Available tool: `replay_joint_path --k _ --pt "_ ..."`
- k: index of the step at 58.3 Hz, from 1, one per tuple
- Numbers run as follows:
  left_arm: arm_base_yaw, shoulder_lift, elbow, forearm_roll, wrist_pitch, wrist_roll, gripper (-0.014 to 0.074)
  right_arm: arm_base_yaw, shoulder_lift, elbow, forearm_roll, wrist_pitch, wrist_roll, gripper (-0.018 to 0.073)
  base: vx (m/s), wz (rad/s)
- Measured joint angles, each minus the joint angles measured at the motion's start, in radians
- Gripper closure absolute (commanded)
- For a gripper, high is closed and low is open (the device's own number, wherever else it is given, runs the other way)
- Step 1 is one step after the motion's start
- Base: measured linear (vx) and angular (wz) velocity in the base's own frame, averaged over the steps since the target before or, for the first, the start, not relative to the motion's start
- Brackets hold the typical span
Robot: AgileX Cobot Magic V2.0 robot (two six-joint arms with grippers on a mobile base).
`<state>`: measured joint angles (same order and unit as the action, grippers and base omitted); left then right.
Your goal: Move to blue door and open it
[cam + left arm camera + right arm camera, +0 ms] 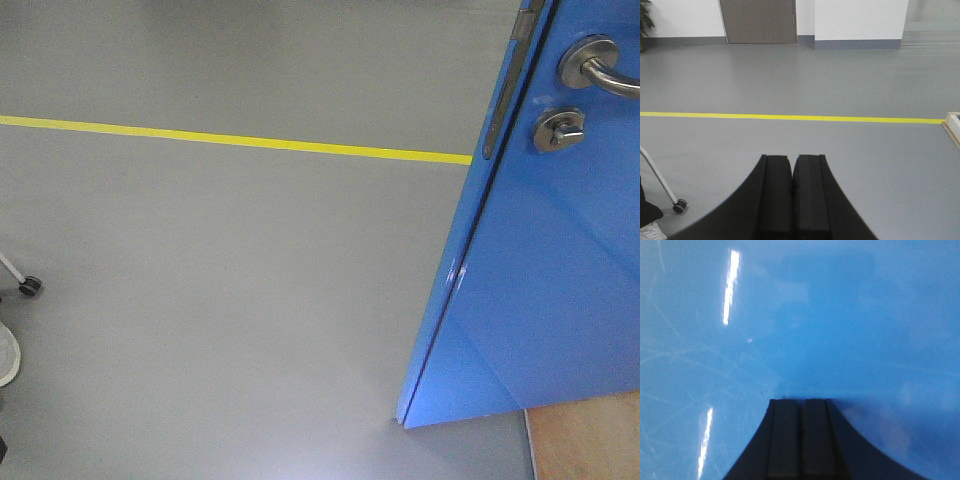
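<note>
The door [540, 280] is standing ajar, its free edge angling out over the floor, handle [600, 68] above the lock [558, 128]. The right gripper [801, 402] is facing the door's glossy face closely, fingers together on nothing, probably to push with a blunt tip. The left gripper [792, 160], fingers likewise together, is pointing away from the door toward the yellow line [790, 118], apparently idling.

Left claw [792, 164], black, matte, with two broad padded fingers [776, 195]: fingers seen pressed flat together, only thin seam visible between pads; claw pointed forward, aimed slightly downward. Right claw [801, 404], same black padded build: fingers [784, 440] likewise shut side against side, tips held level and square ahead.
</note>
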<state>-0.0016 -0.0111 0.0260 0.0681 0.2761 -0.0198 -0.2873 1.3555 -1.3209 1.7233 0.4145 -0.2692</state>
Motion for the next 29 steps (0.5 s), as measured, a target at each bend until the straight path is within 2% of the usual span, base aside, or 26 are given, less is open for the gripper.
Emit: replay_joint_path --k 29 --pt "0.0 0.0 0.0 0.0 0.0 0.0 0.0524 0.001 0.001 0.0 -0.001 0.006 0.0 0.0547 0.14 0.1"
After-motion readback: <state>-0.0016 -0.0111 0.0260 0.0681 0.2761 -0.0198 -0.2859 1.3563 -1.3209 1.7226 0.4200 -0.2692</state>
